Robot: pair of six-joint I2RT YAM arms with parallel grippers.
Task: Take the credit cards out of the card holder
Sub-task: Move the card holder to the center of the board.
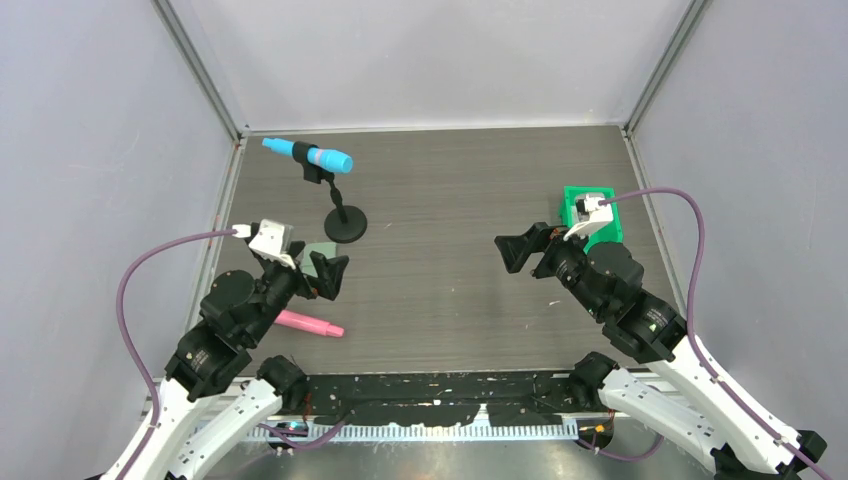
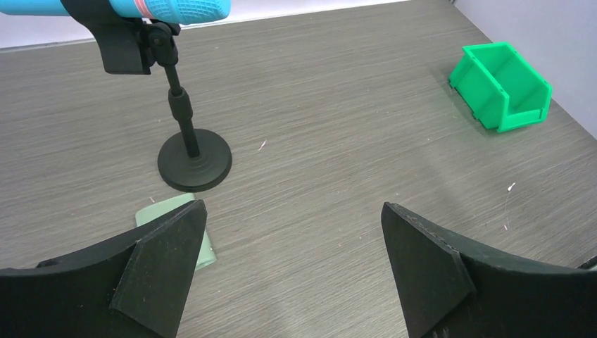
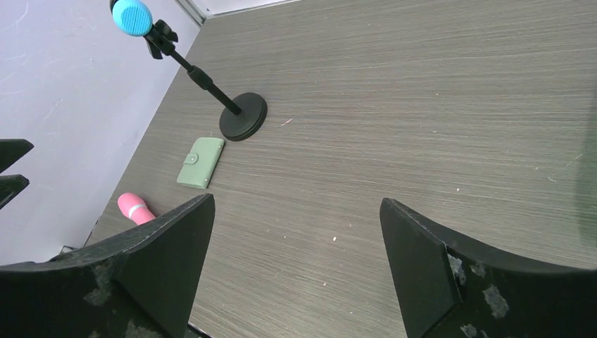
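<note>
Far left, a pink plastic cylinder (image 1: 310, 323) w/ a pale band is seen lying flat on the grey wood-grain table (image 1: 440, 190). Left gripper (image 2: 292, 229) is held over the tabletop, jaws spread wide, nothing betw. them. The flat pale-green card holder (image 3: 200, 162) is laid folded shut beside the round black base of the blue mic stand (image 1: 345, 227), partly hidden by one left finger. Right gripper (image 3: 296, 225) is likewise spread wide & empty, near the bright green plastic bin (image 2: 524, 116).

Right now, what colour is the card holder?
The card holder is pale green, best seen in the right wrist view.
</note>
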